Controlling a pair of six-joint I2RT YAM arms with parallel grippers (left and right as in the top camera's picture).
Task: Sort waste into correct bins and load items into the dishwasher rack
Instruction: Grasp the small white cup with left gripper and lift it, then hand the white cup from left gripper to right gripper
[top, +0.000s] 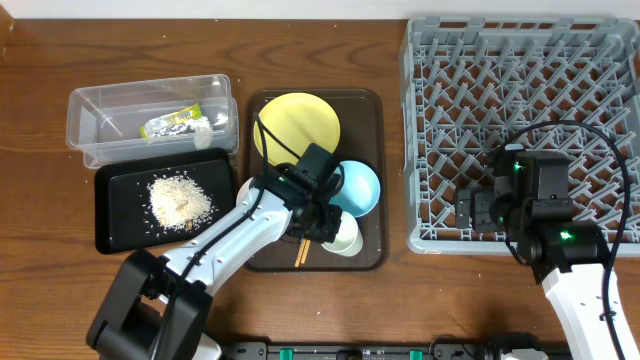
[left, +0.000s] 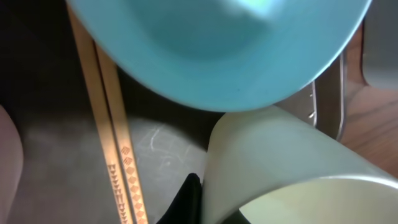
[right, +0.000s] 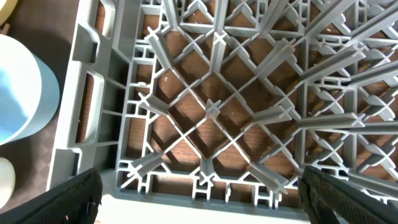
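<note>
My left gripper (top: 326, 224) is low over the brown serving tray and grips the rim of the small pale cup (top: 346, 236). In the left wrist view one black finger (left: 189, 200) presses on the outer wall of the cup (left: 280, 162), and a dark part shows inside the rim. The light blue bowl (top: 356, 188) lies just behind it, and the wooden chopsticks (left: 112, 137) lie to the left. The yellow plate (top: 297, 124) sits at the tray's back. My right gripper (right: 208, 200) is open and empty over the front left corner of the dishwasher rack (top: 520, 60). A separate white bowl partly shows under my left arm.
The clear tub (top: 95, 105) at the back left holds the green-and-yellow wrapper (top: 172, 123) and a white scrap (top: 203, 126). The black tray (top: 115, 225) in front of it holds rice grains (top: 180, 200). The brown serving tray (top: 372, 255) lies between the bins and the rack.
</note>
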